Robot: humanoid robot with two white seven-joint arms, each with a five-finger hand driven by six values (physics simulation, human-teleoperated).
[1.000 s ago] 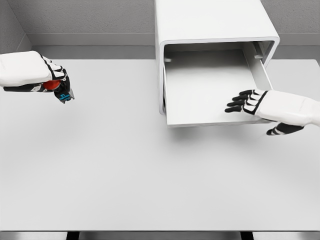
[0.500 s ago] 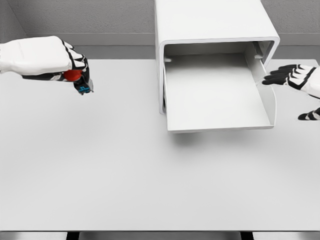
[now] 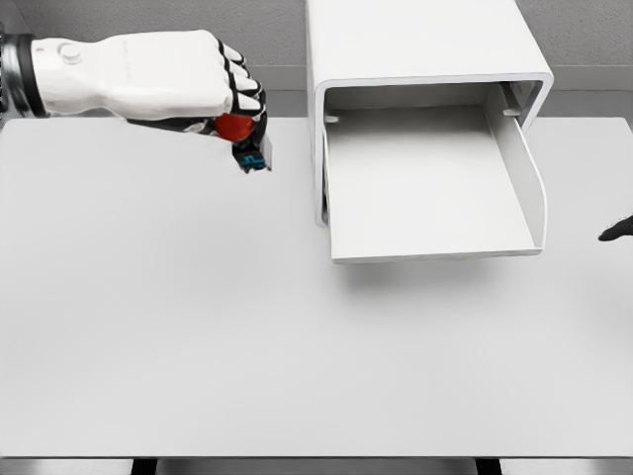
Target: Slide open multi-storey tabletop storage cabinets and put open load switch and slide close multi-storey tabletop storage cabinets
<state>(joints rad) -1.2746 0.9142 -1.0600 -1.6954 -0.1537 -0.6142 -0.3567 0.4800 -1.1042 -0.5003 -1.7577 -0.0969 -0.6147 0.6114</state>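
Observation:
My left hand (image 3: 232, 104) hangs above the table's back left, its fingers curled around the load switch (image 3: 245, 143), a small black part with a red knob and a blue end that sticks out below the fist. The hand is a short way left of the white storage cabinet (image 3: 415, 45). The cabinet's drawer (image 3: 425, 188) is slid out toward me and holds nothing. Of my right hand only a dark fingertip (image 3: 615, 231) shows at the right edge, beside the drawer.
The cabinet stands at the back of the white table (image 3: 247, 336), right of the middle. A grey wall runs behind it. The table's front edge lies near the bottom of the view.
My left hand has carried the load switch to the right and slightly up, toward the cabinet. My right hand has drawn back from the drawer and nearly left the view.

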